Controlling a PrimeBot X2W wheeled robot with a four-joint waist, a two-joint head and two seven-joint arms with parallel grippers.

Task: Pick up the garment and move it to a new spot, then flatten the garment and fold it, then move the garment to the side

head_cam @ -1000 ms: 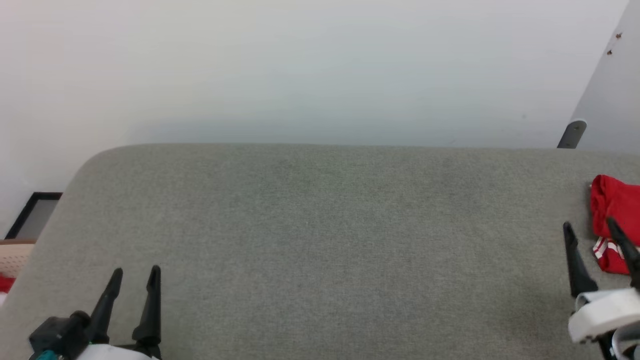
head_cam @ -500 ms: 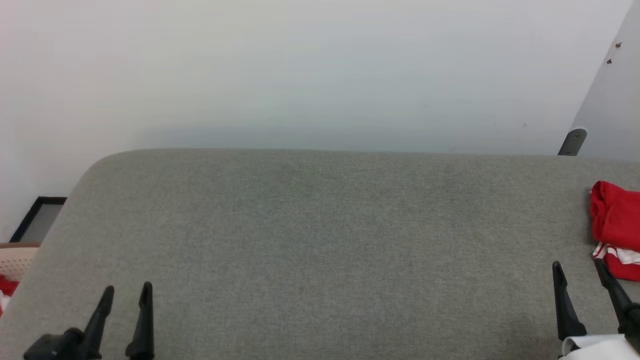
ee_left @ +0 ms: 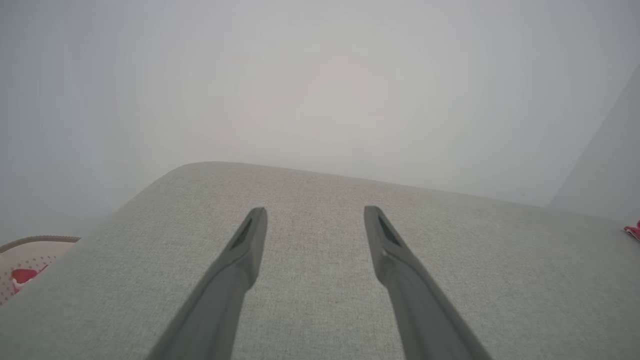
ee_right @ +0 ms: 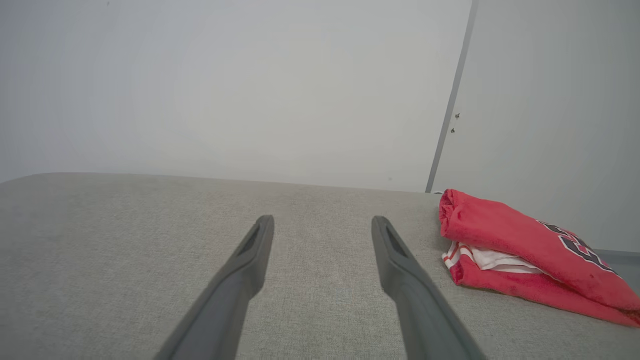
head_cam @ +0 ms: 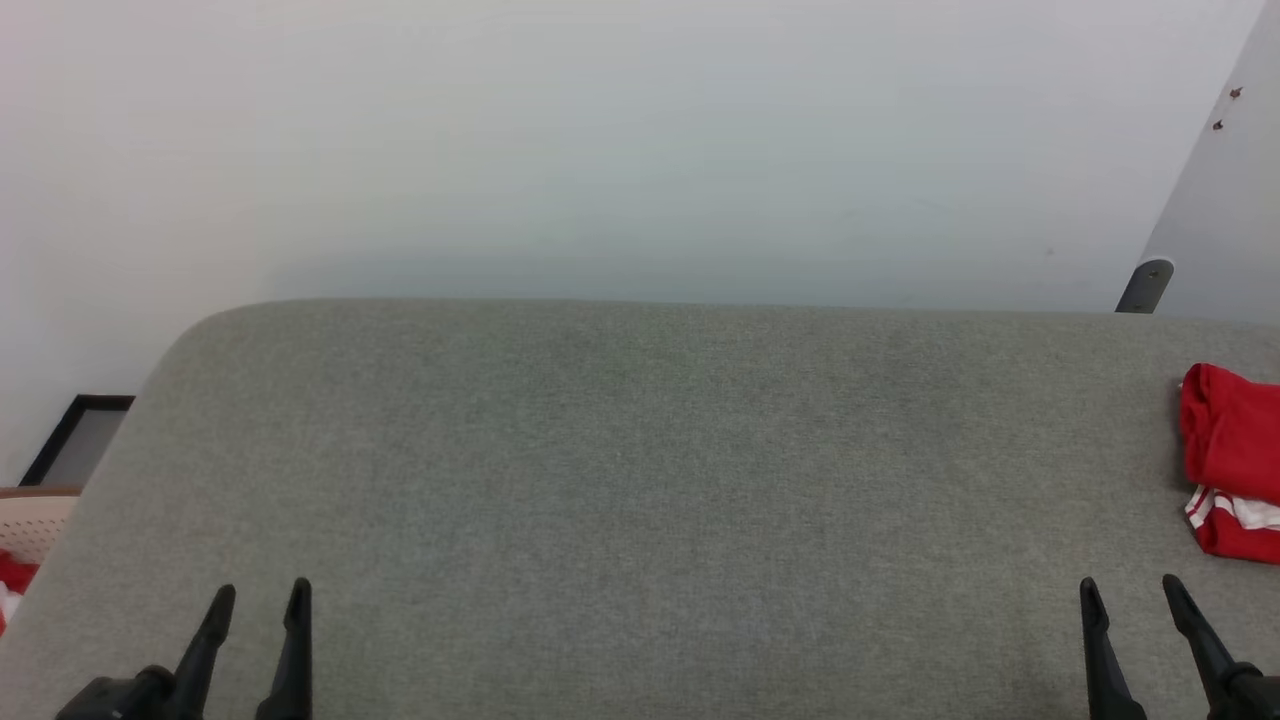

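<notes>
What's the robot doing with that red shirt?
Right now it isn't holding anything. The shirt lies folded up at the right end of the grey table, touched by nothing. The left gripper and right gripper are both open and empty, over the near side of the table and apart from the shirt. It looks like the folding job is done.

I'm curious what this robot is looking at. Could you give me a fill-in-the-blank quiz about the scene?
The shirt is mostly ___. The left gripper and right gripper are both ___ rather than shut. The basket sits beside the grey surface at its ___ end.
Missing words: red, open, left.
</notes>
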